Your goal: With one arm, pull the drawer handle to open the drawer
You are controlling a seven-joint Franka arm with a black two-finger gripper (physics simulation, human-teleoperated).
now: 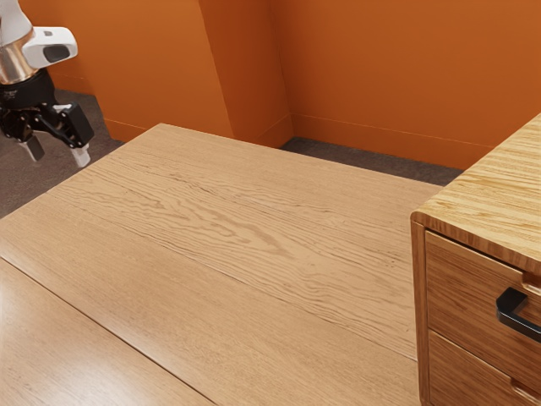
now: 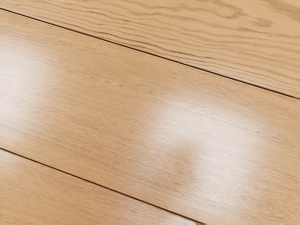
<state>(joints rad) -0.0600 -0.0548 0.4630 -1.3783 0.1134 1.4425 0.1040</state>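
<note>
While the hand hangs spread, the wooden table stretches between it and the drawer handle.

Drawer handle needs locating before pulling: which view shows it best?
The exterior view: the black drawer handle sits on the upper drawer front, cut by the right edge. The wrist view faces the tabletop.

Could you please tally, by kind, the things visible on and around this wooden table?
Wooden table: 1
Drawer cabinet: 1
Drawer fronts: 2, the upper drawer front and the lower drawer front
Black handle: 1
Claw: 1, open
Total: 6
</note>
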